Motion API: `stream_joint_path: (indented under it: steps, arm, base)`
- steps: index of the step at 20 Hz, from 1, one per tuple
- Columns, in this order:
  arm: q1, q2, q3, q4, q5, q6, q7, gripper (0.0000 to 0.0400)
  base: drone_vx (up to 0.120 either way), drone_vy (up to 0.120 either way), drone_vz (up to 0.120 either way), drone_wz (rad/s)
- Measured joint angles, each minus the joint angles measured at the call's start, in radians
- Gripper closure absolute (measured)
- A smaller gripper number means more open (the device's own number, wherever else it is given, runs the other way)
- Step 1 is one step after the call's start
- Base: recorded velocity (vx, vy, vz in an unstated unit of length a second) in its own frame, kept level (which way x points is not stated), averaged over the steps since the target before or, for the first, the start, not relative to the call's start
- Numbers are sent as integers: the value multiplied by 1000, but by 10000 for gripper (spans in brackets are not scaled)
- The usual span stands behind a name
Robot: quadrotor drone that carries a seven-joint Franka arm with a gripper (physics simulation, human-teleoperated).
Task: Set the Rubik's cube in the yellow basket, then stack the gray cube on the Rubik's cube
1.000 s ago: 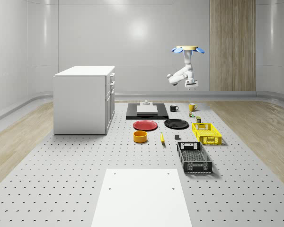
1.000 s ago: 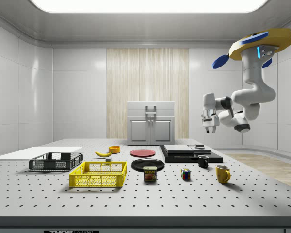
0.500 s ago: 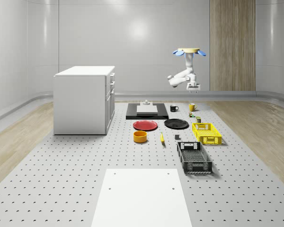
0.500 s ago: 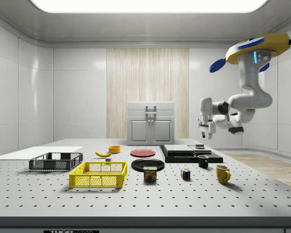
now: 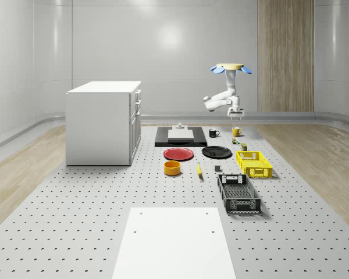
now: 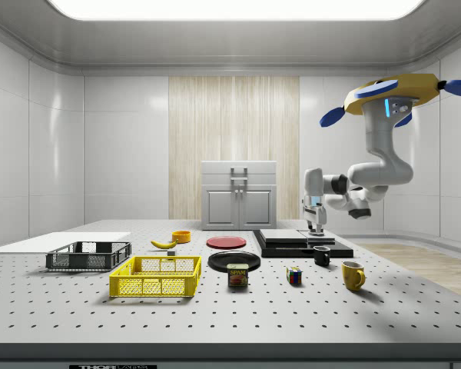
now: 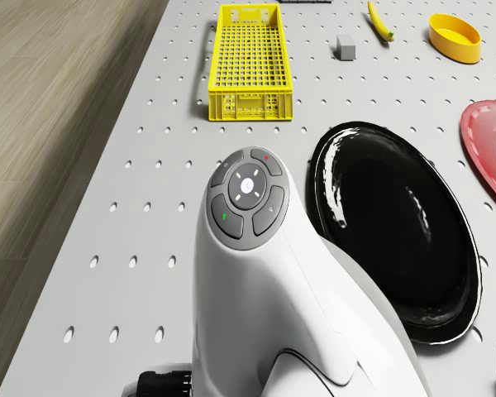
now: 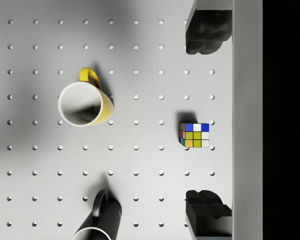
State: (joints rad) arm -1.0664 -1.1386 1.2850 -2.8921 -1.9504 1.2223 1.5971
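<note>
Multicoloured, the Rubik's cube (image 8: 194,135) sat on the perforated table (image 8: 140,60), between the two spread fingers (image 8: 205,32) of the gripper (image 8: 205,122) in the wrist view, nothing pinched. A yellow mug (image 8: 82,102) stood near it, and a black mug (image 8: 97,225) a little farther off. From the side, the cube (image 6: 293,275) lay between a Spam can (image 6: 237,274) and the yellow mug (image 6: 353,274), with the black mug (image 6: 321,255) behind it. The yellow basket (image 6: 157,276) stood well apart from the cube, towards the side view's left, beyond the can. The gray cube (image 7: 345,46) rested just beside the far end of the basket (image 7: 249,62) in the drone view, near a banana (image 7: 381,20) and an orange bowl (image 7: 455,36). The gripper (image 6: 317,224) hung pointing downward above the mugs, clear of the table. The drone (image 6: 392,91) hovered high over the table's end nearest the side view's right, above the yellow mug, its arm (image 6: 369,181) bent back towards the black plate (image 7: 397,227).
</note>
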Motion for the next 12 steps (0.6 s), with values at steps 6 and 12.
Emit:
stream_joint_path:
  steps: [6,12]
  arm:
    - [-11,-30,10,2,16,27,11,0]
    - [-21,-59,19,4,31,53,20,0]
  base:
    - [27,0,-120,0]
    - [113,-80,-120,0]
